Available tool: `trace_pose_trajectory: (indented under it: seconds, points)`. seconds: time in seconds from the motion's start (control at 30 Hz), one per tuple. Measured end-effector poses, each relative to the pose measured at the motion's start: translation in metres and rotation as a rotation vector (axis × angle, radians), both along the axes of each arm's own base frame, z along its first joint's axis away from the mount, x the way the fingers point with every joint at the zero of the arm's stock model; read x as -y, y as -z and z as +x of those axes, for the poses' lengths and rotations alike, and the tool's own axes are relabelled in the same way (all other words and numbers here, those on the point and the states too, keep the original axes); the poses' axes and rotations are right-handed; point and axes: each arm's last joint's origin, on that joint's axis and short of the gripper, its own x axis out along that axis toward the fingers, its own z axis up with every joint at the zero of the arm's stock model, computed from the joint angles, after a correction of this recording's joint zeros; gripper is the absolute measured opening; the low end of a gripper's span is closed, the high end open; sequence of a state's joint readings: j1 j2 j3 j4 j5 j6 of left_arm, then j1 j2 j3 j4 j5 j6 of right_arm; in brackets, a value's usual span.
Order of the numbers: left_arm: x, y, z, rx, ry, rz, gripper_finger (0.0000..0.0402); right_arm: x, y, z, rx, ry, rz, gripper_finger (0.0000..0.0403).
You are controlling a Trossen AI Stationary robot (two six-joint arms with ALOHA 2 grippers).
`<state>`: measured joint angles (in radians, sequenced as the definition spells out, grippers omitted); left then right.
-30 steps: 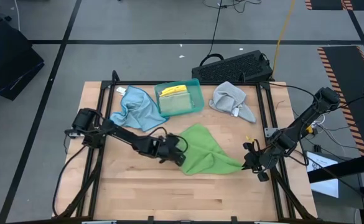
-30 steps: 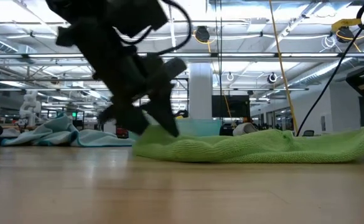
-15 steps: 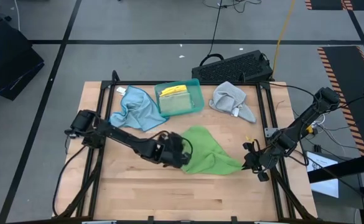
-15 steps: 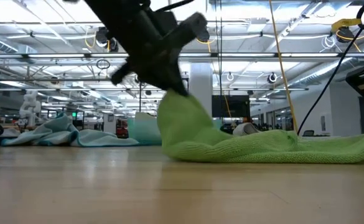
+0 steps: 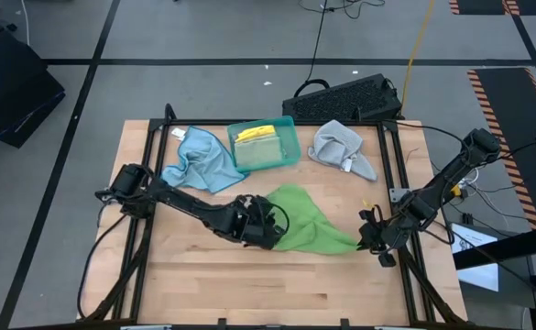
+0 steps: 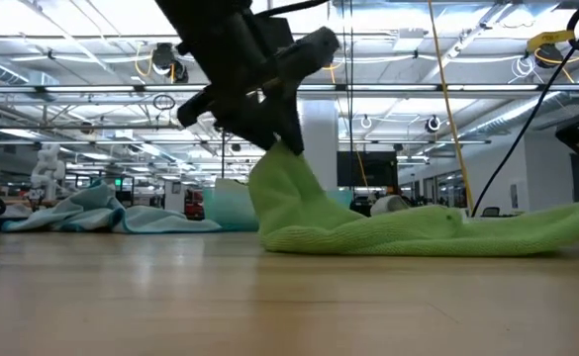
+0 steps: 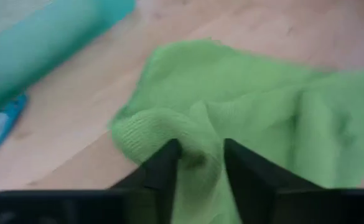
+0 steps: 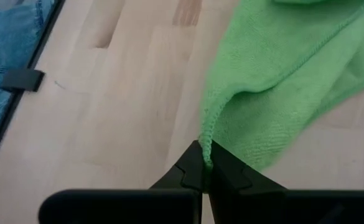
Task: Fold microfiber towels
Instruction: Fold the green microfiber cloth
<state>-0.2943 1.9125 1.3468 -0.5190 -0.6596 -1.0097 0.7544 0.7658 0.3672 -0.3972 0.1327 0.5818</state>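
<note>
While the high view hides them, wrist views show both grippers' fingers [image 7: 163, 168] clamping the green towel [image 5: 309, 220].

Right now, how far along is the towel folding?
Done: a yellow towel lies in the teal tray. In hand: both grippers pinch the green towel, left gripper lifting one end, right gripper holding a corner. Left: the light blue towel and grey towel lie crumpled.
</note>
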Motion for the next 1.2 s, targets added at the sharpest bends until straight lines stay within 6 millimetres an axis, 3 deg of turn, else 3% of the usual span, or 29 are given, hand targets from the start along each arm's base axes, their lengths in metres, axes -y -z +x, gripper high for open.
trace_pose_trajectory:
  seconds: [0.13,0.27,0.37,0.57,0.7,0.83,1.1,1.2]
  points:
    - [0.006,0.003,-0.01,-0.101,0.049,0.076,0.0206,-0.001,0.0,-0.001,-0.011,-0.006,0.003,0.0004]
    - [0.013,0.013,-0.034,-0.243,-0.024,0.092,0.0244,-0.002,0.001,-0.003,-0.014,-0.019,-0.001,0.0004]
    - [0.019,0.019,-0.057,-0.348,-0.092,0.104,0.0248,-0.002,0.001,-0.003,-0.013,-0.022,-0.002,0.0004]
    - [0.029,0.046,-0.075,-0.424,0.057,0.187,0.0223,-0.002,0.001,-0.003,-0.011,-0.028,-0.007,0.0004]
    - [0.009,0.062,-0.068,-0.404,0.085,0.2,0.0203,-0.002,0.001,-0.003,-0.01,-0.028,-0.007,0.0004]
    - [-0.014,0.065,-0.053,-0.405,0.146,0.206,0.0196,-0.002,0.001,-0.003,-0.009,-0.029,-0.009,0.0004]
    - [-0.05,0.065,-0.04,-0.521,0.303,0.229,0.0251,-0.002,0.001,-0.003,-0.004,-0.042,-0.018,0.0004]
    - [-0.054,0.064,-0.034,-0.529,0.421,0.238,0.0219,-0.002,0.001,-0.003,-0.003,-0.042,-0.018,0.0004]
